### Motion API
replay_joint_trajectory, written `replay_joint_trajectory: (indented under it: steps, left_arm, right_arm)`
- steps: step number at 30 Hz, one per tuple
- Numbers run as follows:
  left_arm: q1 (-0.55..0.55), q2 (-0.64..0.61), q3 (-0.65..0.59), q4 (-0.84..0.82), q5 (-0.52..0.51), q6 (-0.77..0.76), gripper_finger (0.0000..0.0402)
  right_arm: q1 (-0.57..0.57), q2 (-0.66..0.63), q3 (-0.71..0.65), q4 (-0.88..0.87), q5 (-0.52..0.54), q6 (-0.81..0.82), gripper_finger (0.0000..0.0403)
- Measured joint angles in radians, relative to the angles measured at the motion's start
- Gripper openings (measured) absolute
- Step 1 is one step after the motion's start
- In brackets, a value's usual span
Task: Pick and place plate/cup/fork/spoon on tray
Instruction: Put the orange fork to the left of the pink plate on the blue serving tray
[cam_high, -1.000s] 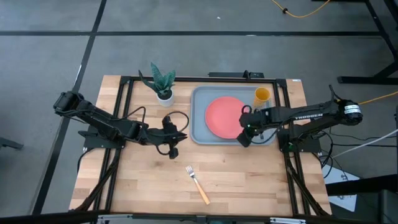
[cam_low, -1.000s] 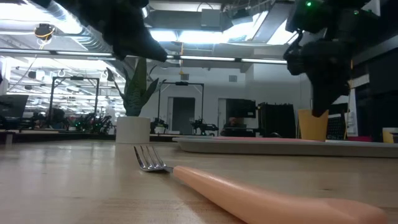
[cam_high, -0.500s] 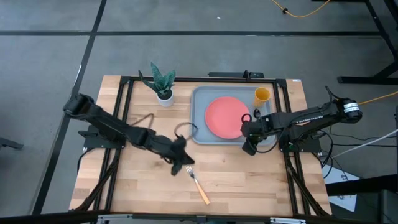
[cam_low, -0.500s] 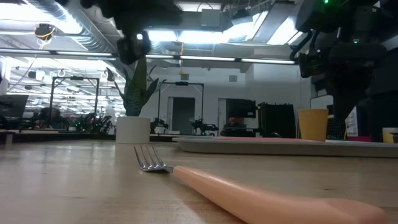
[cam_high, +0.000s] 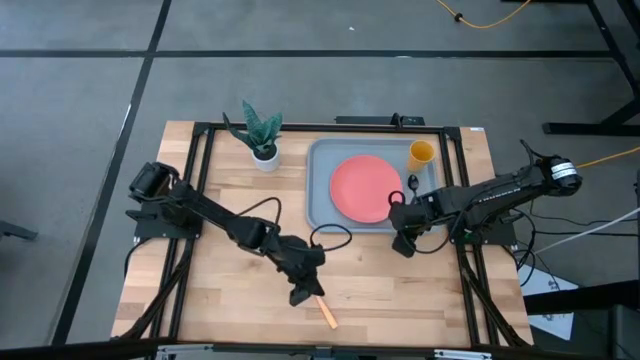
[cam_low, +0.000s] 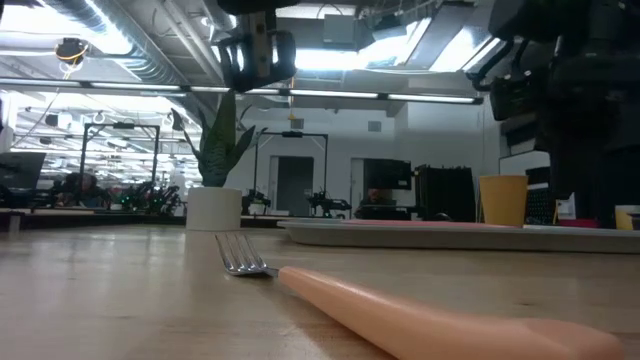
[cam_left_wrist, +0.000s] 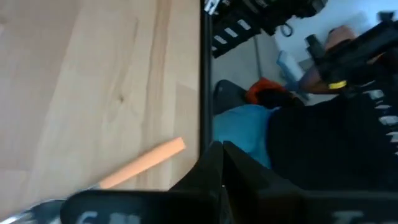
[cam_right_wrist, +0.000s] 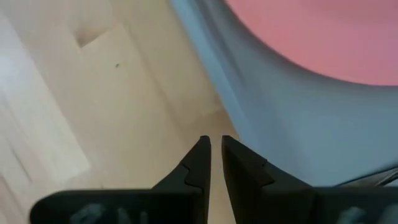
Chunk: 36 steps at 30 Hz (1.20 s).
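The tan-handled fork (cam_high: 322, 308) lies flat on the wooden table near its front edge, and it also shows in the low view (cam_low: 400, 312). My left gripper (cam_high: 303, 293) hovers shut above the fork's tine end, clear of it (cam_low: 255, 55). The coral-red plate (cam_high: 362, 188) and the yellow cup (cam_high: 421, 153) rest on the blue-grey tray (cam_high: 318, 215). A small dark thing (cam_high: 412, 184), perhaps the spoon, lies on the tray right of the plate. My right gripper (cam_high: 405, 245) is slightly open and empty, over the table just off the tray's near right corner (cam_right_wrist: 280, 137).
A small white pot with a green plant (cam_high: 262, 135) stands at the table's far left, beside the tray. A black frame rail (cam_high: 190, 200) runs along the table's sides. Bare wood lies between the fork and the tray.
My left gripper has swept from the table's middle toward the near edge and right, ending over the fork. My right gripper has drawn back from above the tray's near right part toward the near edge, off the tray. The fork has stayed where it was.
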Motion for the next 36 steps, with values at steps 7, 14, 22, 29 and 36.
replay_joint_trajectory:
  steps: [7,14,22,29,36]
  left_arm:
    - [-0.036,0.031,0.002,0.023,-0.088,0.176,0.0001]
    - [-0.042,0.131,0.001,0.074,-0.069,0.266,0.0001]
    - [-0.054,0.167,0.001,0.077,-0.099,0.252,0.0]
    - [-0.068,0.173,0.0,-0.077,-0.274,0.19,0.0]
    - [-0.068,0.17,0.0,-0.133,-0.28,0.184,0.0]
  right_arm:
    - [0.068,0.0,0.0,-0.002,0.0,-0.001,0.0045]
    - [0.124,0.0,0.0,-0.005,-0.002,0.034,0.0045]
    - [0.157,0.0,0.0,-0.001,0.006,0.056,0.0045]
    - [0.177,0.0,0.0,0.0,0.024,0.057,0.0045]
    - [0.187,0.0,0.0,0.001,0.05,0.057,0.0045]
